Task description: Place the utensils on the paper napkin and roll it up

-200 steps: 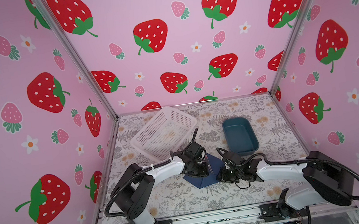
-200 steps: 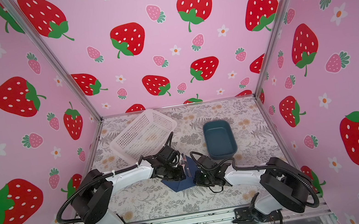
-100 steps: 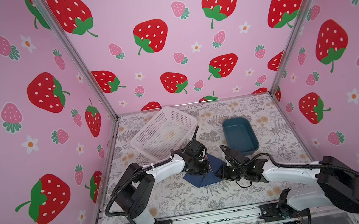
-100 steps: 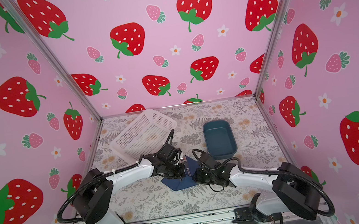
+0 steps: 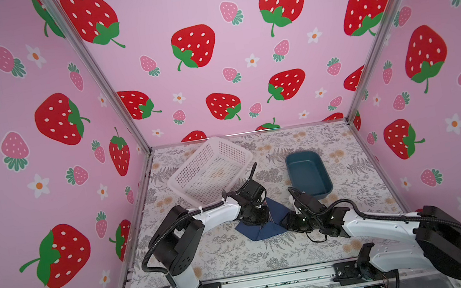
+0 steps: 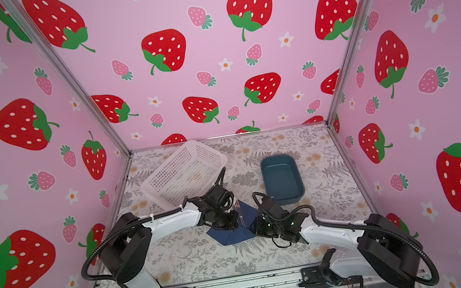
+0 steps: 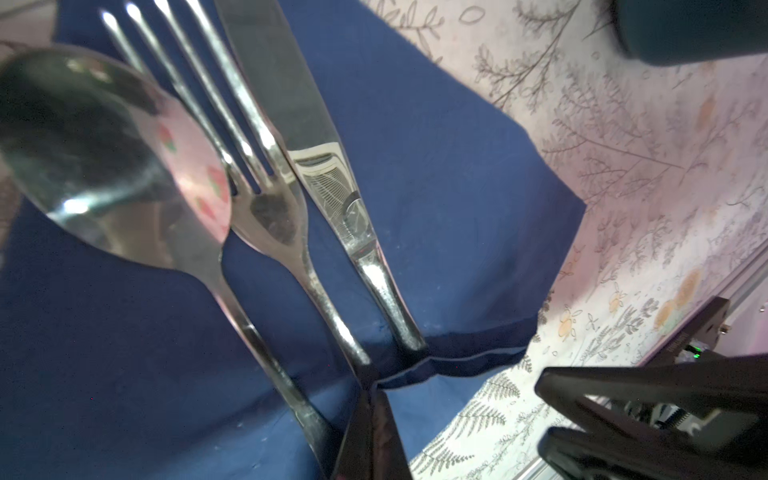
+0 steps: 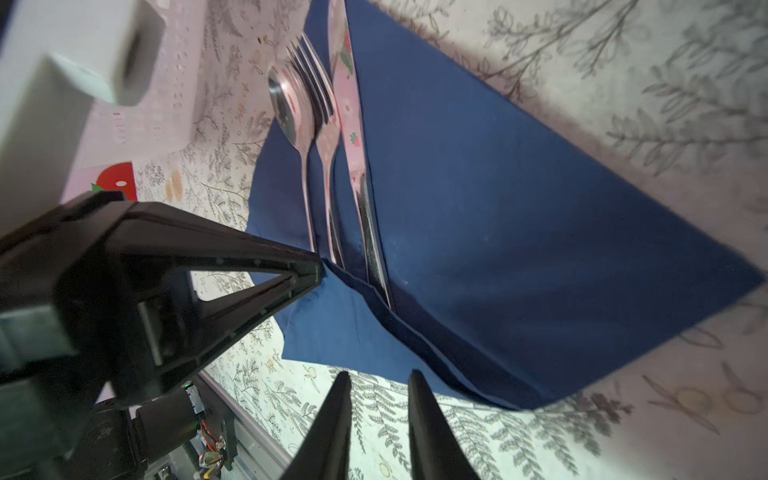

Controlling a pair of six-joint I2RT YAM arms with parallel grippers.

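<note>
Navy paper napkin [image 5: 262, 232] lies on the floral bench [image 5: 224, 257] near the front middle in both top views. The left tool [image 5: 262, 221] is down on it and the right tool [image 5: 285, 222] sits low at its right edge. A white basket [image 5: 211, 169] and a teal tray [image 5: 308, 176] stand farther back, apart from it. From the left wrist, the utensils [image 7: 300, 257] lie side by side on the napkin: spoon [image 7: 112, 166], fork [image 7: 270, 208] and knife [image 7: 316, 137]. Their handle ends are tucked under a folded flap, and the left tool's tips are pressed together on that flap's edge. From the right wrist, the right tool [image 8: 380, 380] stands slightly parted with nothing between its tips, just short of the napkin's folded edge. The left tool [image 8: 318, 270] pinches the fold beside the handles.
</note>
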